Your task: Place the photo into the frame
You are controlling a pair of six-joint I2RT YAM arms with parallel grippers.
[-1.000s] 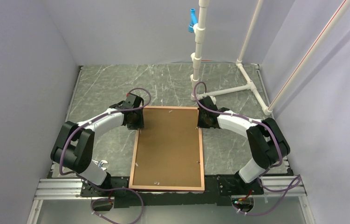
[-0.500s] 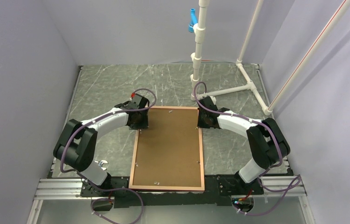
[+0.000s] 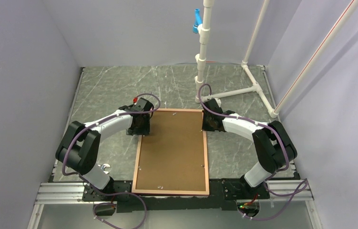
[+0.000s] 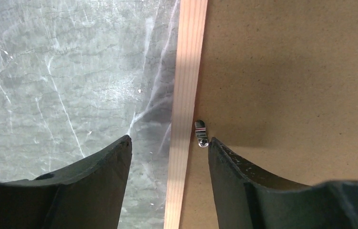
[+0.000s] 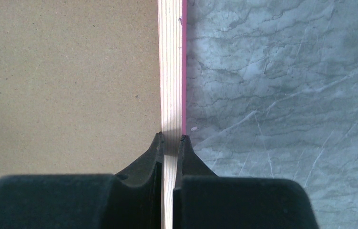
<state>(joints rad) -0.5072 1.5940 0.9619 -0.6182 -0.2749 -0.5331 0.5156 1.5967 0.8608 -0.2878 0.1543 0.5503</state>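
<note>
The frame [image 3: 138,160] lies face down in the middle of the table, its pale wood rail round a brown backing board [image 3: 172,148]. The photo is hidden. My left gripper [image 3: 141,125] hovers at the frame's far left side. In the left wrist view it [image 4: 169,139] is open, straddling the frame rail [image 4: 189,71], one finger over the table and one over the backing board [image 4: 291,71] beside a small metal clip [image 4: 200,133]. My right gripper [image 3: 206,122] is at the far right side, shut [image 5: 171,136] on the frame rail [image 5: 169,62], whose outer edge is pinkish-red.
A white pipe stand [image 3: 203,57] with a blue fitting [image 3: 196,21] rises behind the frame, its legs spreading to the back right. Lavender walls close in left, right and behind. An aluminium rail [image 3: 62,193] runs along the near edge of the marbled tabletop [image 3: 110,86].
The left gripper's jaws have spread wider and the left wrist has shifted slightly right, towards the frame. The right arm and the frame have stayed still.
</note>
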